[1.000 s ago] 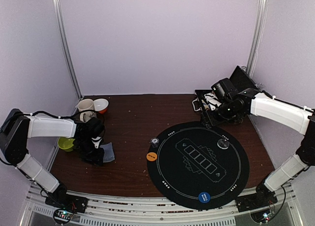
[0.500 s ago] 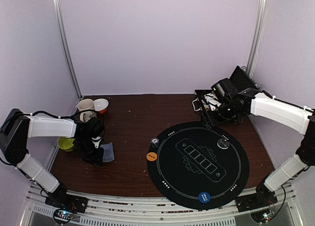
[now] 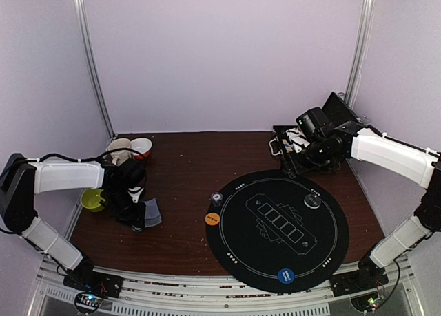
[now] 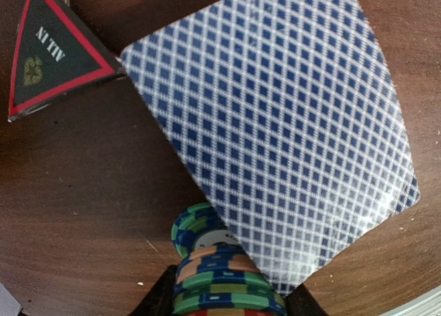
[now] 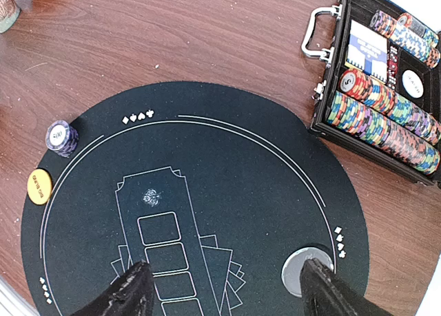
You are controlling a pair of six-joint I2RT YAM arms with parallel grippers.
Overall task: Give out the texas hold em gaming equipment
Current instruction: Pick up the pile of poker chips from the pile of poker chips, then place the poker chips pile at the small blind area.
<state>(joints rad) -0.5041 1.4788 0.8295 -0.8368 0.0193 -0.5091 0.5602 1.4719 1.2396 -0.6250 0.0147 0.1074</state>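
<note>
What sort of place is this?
Probably a robotics test booth staged for poker: plain walls, two bolted-down robot arms, a round black poker mat and an open chip case.

The playing card [image 4: 275, 123] back carries a blue-and-white diamond lattice. At its 10 o'clock the triangular marker [image 4: 52, 54] is black, red-edged, with white lettering. The striped chip stack [image 4: 224, 285] shows green, blue and orange bands. The surface [image 5: 172, 34] is dark brown wood. The round mat [image 5: 227, 158] is black with white lines, with an orange disc [image 5: 39, 186] at its 9 o'clock and a blue disc [image 3: 286, 276] at 6.
</note>
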